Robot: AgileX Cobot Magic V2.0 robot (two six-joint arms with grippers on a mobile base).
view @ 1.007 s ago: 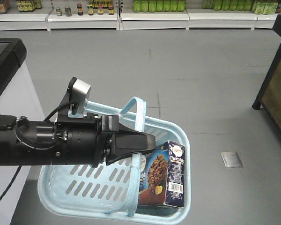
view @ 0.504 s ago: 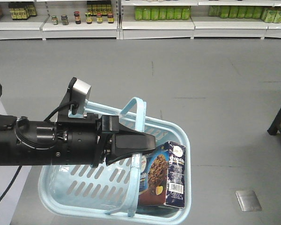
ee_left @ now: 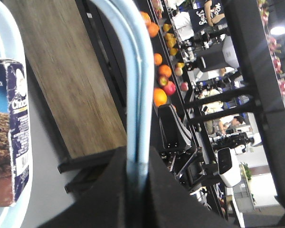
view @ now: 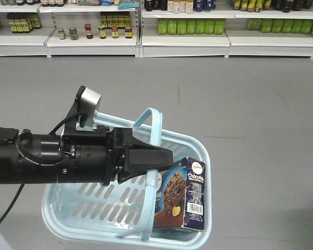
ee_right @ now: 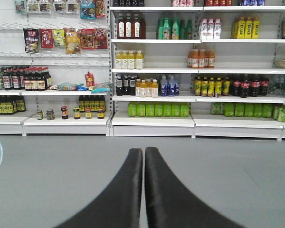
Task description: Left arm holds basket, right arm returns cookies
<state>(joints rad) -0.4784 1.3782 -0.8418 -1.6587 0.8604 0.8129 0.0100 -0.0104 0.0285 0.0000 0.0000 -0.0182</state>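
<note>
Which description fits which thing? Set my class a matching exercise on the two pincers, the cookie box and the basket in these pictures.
Column one
1. left pincer
2. right pincer
3. cookie box
4. basket

Column two
A. shut, with nothing between its fingers, facing the shop shelves
B. stands upright in a corner of the basket
C. shut on a hoop handle
D. light blue, with slotted sides

Right pairs: 1-C, 2-A, 3-B, 4-D
</note>
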